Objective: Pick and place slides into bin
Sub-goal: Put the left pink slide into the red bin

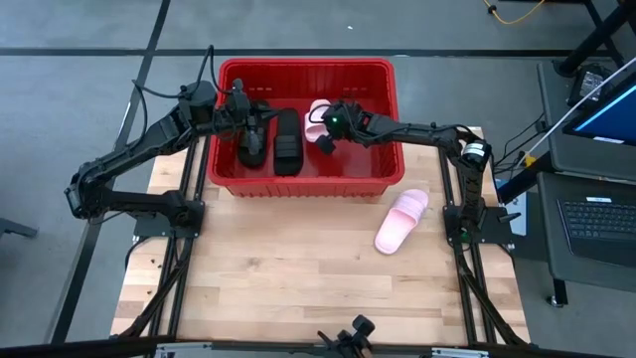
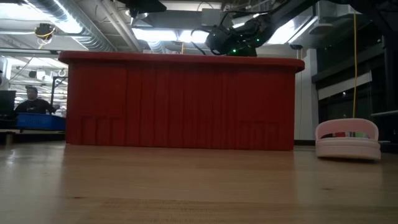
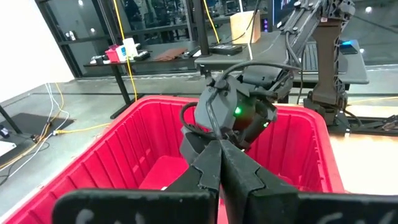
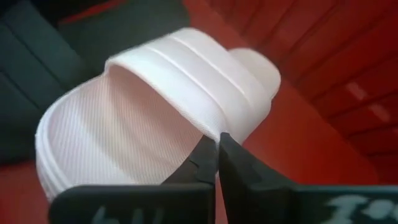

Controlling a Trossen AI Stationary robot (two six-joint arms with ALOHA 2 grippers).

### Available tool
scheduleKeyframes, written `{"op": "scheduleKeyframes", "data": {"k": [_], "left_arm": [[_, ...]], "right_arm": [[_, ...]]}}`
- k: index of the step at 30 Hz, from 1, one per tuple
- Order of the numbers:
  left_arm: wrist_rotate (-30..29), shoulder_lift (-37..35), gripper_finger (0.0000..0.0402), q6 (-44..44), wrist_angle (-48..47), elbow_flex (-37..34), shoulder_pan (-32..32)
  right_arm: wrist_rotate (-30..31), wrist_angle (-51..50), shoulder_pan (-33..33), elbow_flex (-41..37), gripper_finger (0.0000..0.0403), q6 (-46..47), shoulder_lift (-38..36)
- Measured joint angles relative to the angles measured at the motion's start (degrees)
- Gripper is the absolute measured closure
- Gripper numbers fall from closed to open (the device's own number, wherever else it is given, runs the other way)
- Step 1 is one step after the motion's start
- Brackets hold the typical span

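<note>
Two grippers over the red bin (image 1: 304,185), three slides inside, one pink slide (image 1: 401,221) out on the wooden table (image 1: 298,288).

Right gripper (image 4: 217,144) pinched on the strap edge of a pink slide (image 4: 155,106) inside the bin. Left gripper (image 3: 220,151) clenched, nothing grasped, above the bin beside two black slides (image 1: 270,142) lying there.

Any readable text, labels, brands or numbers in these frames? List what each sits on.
No text can be read in any view.
Pink slide on the table: a coloured patch shows under its strap in the low view, too small to read.
Laptop screen beside the table: lit, content too small to read.
Red bin, black slides: no markings visible.
</note>
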Motion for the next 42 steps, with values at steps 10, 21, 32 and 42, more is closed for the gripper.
{"op": "scheduleKeyframes", "data": {"k": [10,21,32,42], "left_arm": [[0.0,0.0,0.0399,-0.2,0.0,0.0,0.0],[2.6,0.0,0.04,-1.0,-0.1,0.0,0.0],[3.4,0.0,0.0399,-1.6,-0.1,0.0,0.0],[3.4,0.0,0.0399,-2.1,-0.1,0.0,0.0]], "right_arm": [[-1.1,-3.0,0.0,0.0,0.036,0.1,0.1],[-3.0,-3.6,0.0,0.0,0.0357,-1.6,0.1],[-6.8,-4.0,0.0,0.0,0.0319,-1.3,0.1],[-6.9,-6.7,0.0,0.0,0.0265,0.0,0.1]]}}
